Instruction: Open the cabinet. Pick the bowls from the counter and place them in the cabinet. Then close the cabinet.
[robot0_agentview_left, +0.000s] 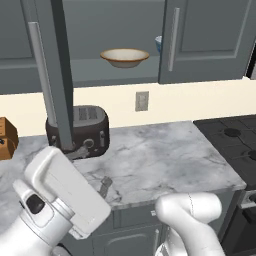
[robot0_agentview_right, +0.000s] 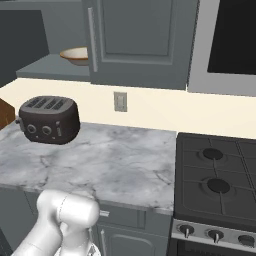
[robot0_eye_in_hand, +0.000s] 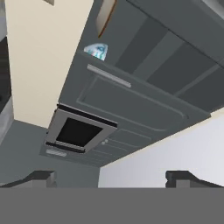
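In the left base view, the wall cabinet (robot0_agentview_left: 200, 40) stands with its left door (robot0_agentview_left: 52, 75) swung out toward the camera, edge-on, and its right door shut. On the grey shelf (robot0_agentview_left: 115, 67) inside sits the cream bowl (robot0_agentview_left: 124, 57) with the tan-brown rim, upright. At the edge of the right door a sliver of the white bowl with blue pattern (robot0_agentview_left: 158, 43) shows, also on the shelf. Below, the marble worktop (robot0_agentview_left: 150, 160) carries a dark toaster (robot0_agentview_left: 82, 131) near the backsplash, partly behind the open door. A wall outlet (robot0_agentview_left: 142, 101) sits on the cream wall, and a black stove (robot0_agentview_left: 235, 140) adjoins the worktop on the right.

In the right base view, the cream bowl (robot0_agentview_right: 75, 55) rests on the shelf just left of the closed door's silver handle (robot0_agentview_right: 92, 40). The toaster (robot0_agentview_right: 49, 120) stands on the worktop (robot0_agentview_right: 110, 160) to the left, the stove (robot0_agentview_right: 217, 175) to the right, and a dark microwave (robot0_agentview_right: 232, 37) hangs above it.

In the hand view, rolled steeply, the end effector (robot0_eye_in_hand: 116, 177) has its two dark fingertips (robot0_eye_in_hand: 41, 177) spread fully wide with nothing between them and nothing touched. Beyond them lie the closed cabinet door (robot0_eye_in_hand: 131, 105), the blue-patterned bowl (robot0_eye_in_hand: 97, 50) and the rim of the cream bowl (robot0_eye_in_hand: 106, 17).
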